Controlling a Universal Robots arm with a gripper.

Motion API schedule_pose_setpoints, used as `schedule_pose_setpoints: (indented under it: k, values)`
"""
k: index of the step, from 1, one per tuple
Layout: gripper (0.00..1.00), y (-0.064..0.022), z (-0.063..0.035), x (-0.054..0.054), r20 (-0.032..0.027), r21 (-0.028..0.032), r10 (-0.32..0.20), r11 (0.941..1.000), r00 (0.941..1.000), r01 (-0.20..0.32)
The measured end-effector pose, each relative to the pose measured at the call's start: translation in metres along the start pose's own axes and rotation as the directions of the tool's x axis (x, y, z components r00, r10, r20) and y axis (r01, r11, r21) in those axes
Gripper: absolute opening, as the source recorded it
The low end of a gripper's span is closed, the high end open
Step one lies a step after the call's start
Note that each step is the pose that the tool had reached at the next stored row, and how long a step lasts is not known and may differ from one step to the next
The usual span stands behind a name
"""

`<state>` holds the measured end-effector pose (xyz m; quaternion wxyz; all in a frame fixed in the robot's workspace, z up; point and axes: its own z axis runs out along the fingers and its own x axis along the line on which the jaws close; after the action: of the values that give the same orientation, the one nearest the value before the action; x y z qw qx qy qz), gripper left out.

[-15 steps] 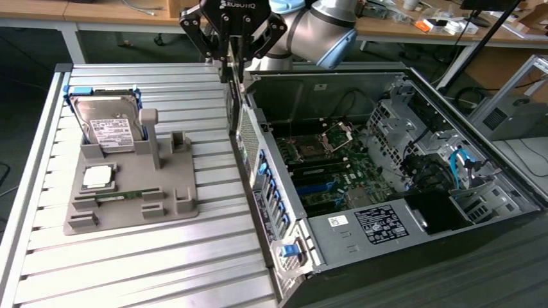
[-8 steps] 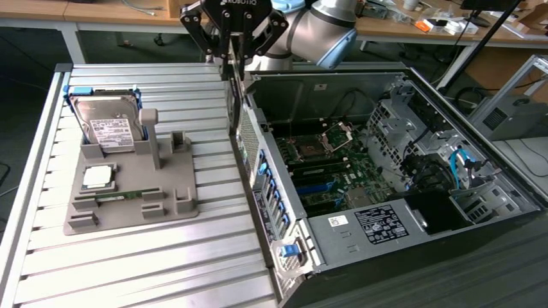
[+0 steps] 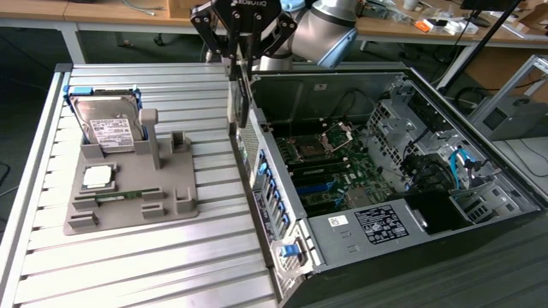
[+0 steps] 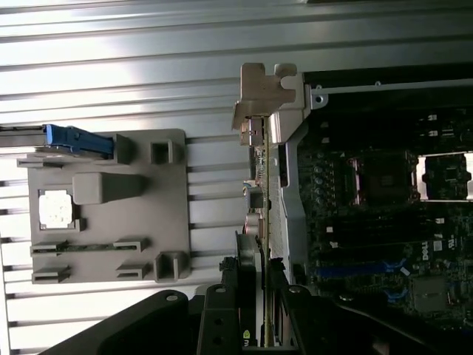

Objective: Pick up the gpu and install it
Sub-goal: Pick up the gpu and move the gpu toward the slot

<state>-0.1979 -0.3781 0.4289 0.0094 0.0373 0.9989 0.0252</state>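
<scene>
Exterior view first: the arm is hanging over the far corner of the open PC case point(image 3: 317, 96), and the black claw point(image 3: 240, 59) is clamping shut on the gpu point(image 3: 243, 96), pinching its top end. The card is dangling upright and edge-on, so it's showing as just a thin strip. It's hanging right at the case wall on the exterior view's left, up in the air and not seated in the motherboard point(image 3: 334, 176). White lettering on the claw body is reading ROBOTIQ, partly clipped by the frame edge. Off to the exterior view's left, a grey holder point(image 3: 128, 215) is sitting on the slatted metal table point(image 3: 128, 269). It's carrying a silver hard drive point(image 3: 107, 122) standing up with a white barcode sticker I can't read, a square processor chip point(image 3: 97, 176) and a skinny green memory stick point(image 3: 128, 194). A white label point(image 3: 381, 222) is showing on the grey box at the near end of the case, print too small to make out. Wrist view: the claw point(image 4: 262, 325) is gripping the gpu point(image 4: 259, 214) from both sides. The card is running away from the camera as a narrow strip with its silver bracket point(image 4: 260, 92) at the far end. It's lining up along the case wall, between the grey holder point(image 4: 170, 200) and the motherboard point(image 4: 355, 222). Sideways white lettering on the board is looking like DELL, can't swear to it.
</scene>
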Motion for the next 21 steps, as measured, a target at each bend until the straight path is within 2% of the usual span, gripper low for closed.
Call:
schedule_pose_setpoints:
  k: [12,21]
  values:
    - [0.27,-0.0030,0.0002,-0.021,-0.0130,0.0010,0.001,1.0000,0.9999,-0.001]
    - [0.27,-0.0042,0.0005,-0.035,-0.0207,0.0016,0.001,1.0000,0.9998,-0.001]
